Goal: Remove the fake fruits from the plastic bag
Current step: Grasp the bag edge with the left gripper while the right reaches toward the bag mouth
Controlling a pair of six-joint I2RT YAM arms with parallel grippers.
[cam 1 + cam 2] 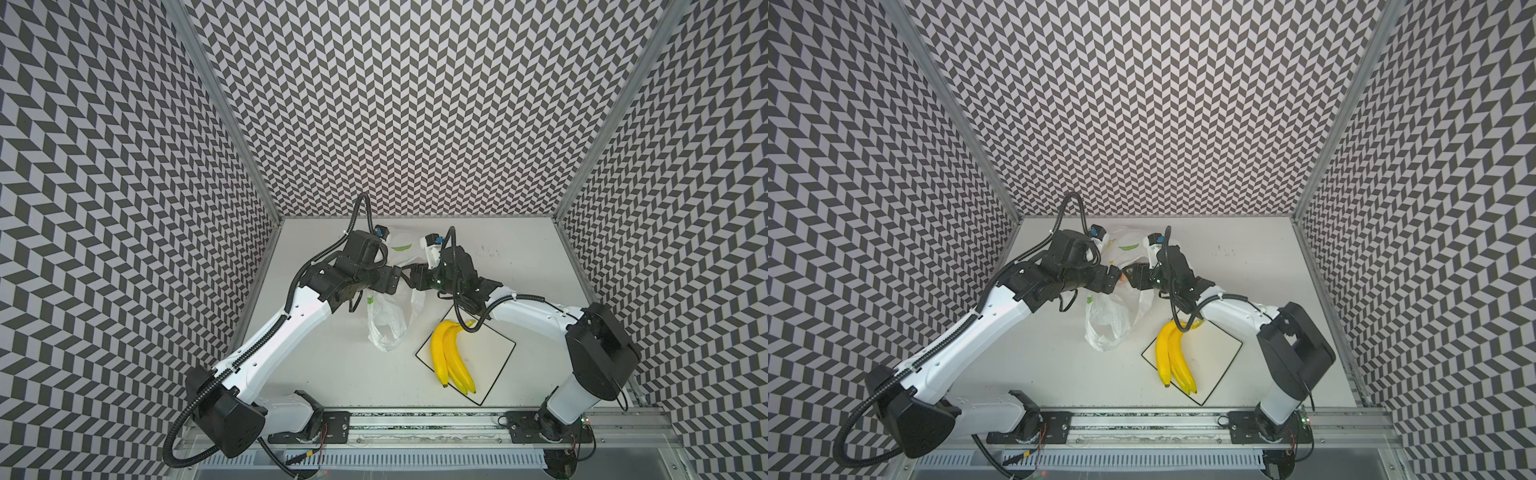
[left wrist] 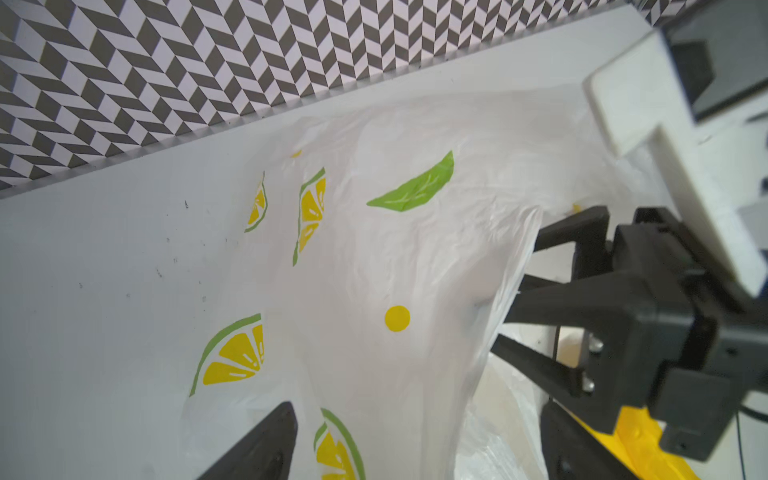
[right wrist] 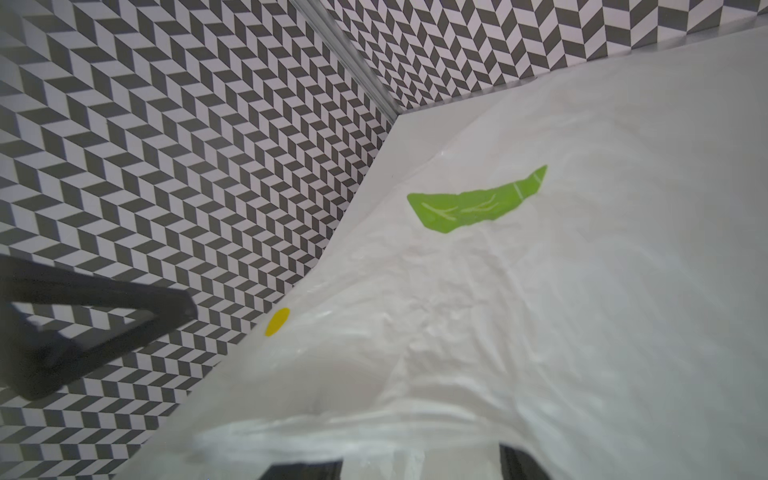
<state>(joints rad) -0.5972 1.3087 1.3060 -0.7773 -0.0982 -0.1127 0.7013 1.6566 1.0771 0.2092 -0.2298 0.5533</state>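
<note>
bananas (image 1: 451,357) on plate (image 1: 496,347) | bag (image 1: 386,328) at their 11 o'clock | left gripper (image 2: 415,415) fingers wide over bag | right gripper (image 2: 521,291) half-spread at bag edge

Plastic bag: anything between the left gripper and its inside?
Yes, its own film. The open left gripper faces the printed outer wall of the plastic bag; the bag's edge is over by the right gripper.

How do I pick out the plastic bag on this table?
Start at the pale grey tabletop, where a flat square white plate with a black rim carries glossy yellow bananas. Just left of it, farther back, lies the thin crinkly translucent white bag. Only it bears yellow-green lemon-slice prints.
</note>
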